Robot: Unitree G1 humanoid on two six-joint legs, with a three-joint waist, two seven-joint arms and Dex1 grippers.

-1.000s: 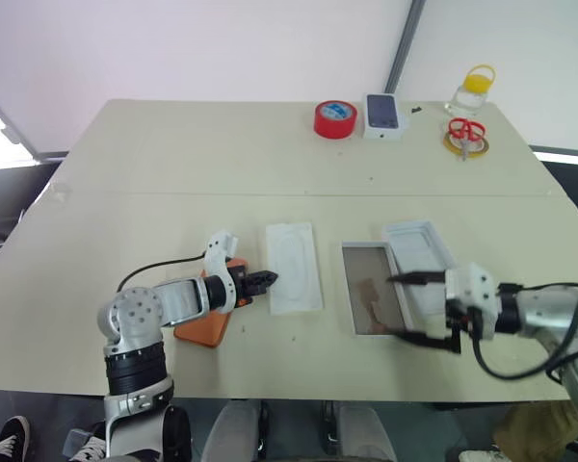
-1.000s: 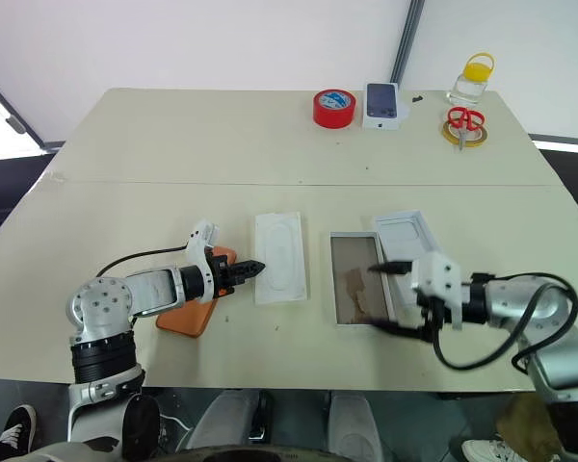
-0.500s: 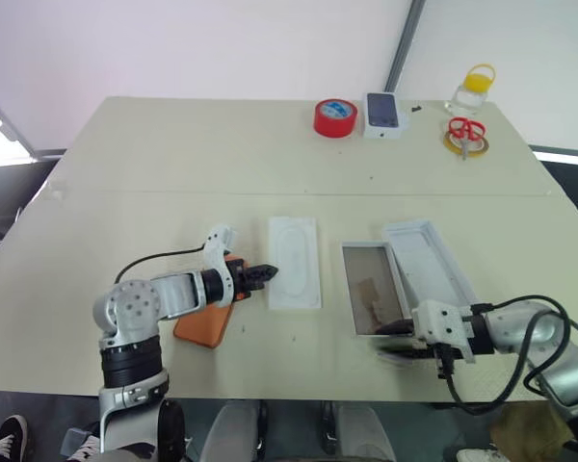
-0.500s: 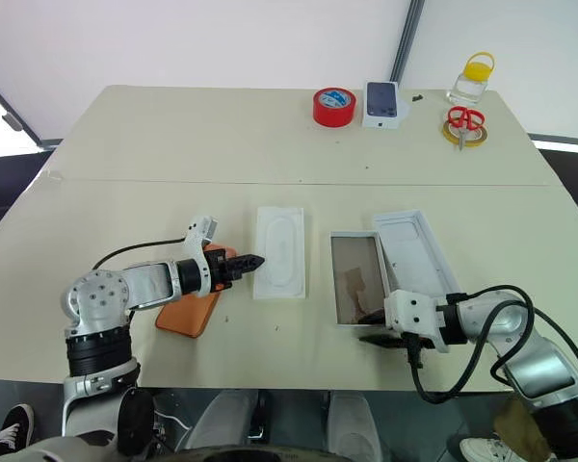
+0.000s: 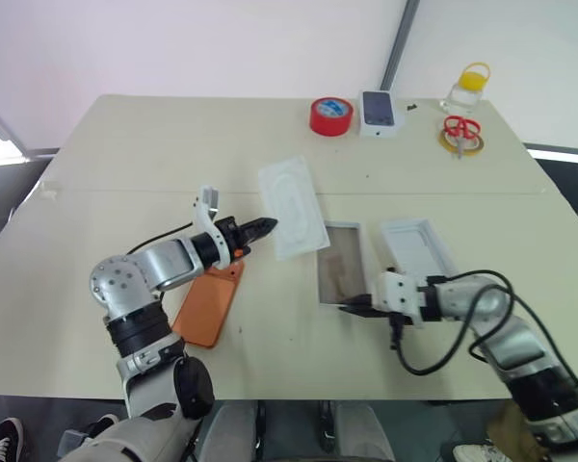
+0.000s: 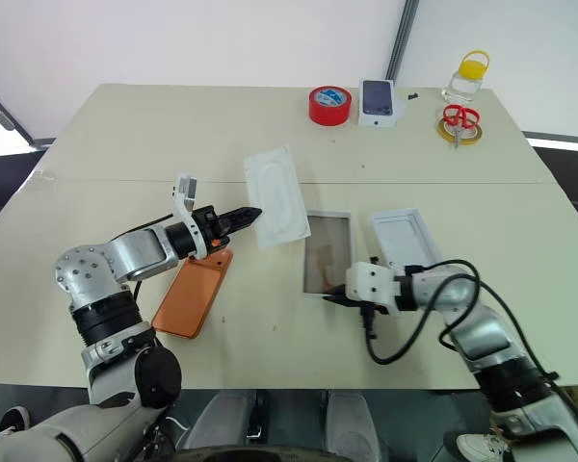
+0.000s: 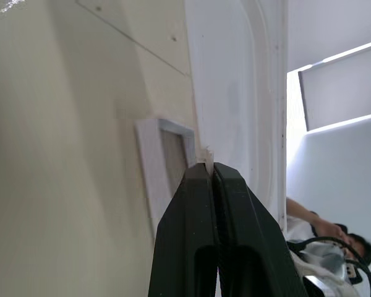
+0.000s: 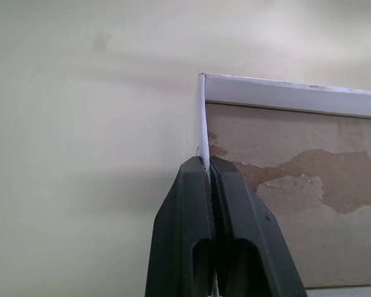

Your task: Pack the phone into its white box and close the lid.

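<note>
The orange phone (image 5: 210,303) lies back up on the table near my left arm. My left gripper (image 5: 260,229) is shut on the edge of a thin white insert (image 5: 294,207) and holds it tilted above the table; the same pinch appears in the left wrist view (image 7: 205,168). The white box (image 5: 342,274) sits at mid-table with its brownish floor (image 8: 297,161) bare. At the box's near corner, my right gripper (image 5: 352,306) is shut on its thin side wall (image 8: 202,117). The lid (image 5: 416,248) lies white inside up, just right of the box.
Along the far edge stand a red tape roll (image 5: 329,115), a small white box with a phone picture (image 5: 379,111), red scissors on a yellow ring (image 5: 459,135) and a yellow-capped jar (image 5: 467,89). A person (image 7: 334,238) is in the left wrist view's background.
My left gripper lifted the insert off the table, up and away. My right gripper, open a second ago, swung left, shut on the box's wall, and the box slid left.
</note>
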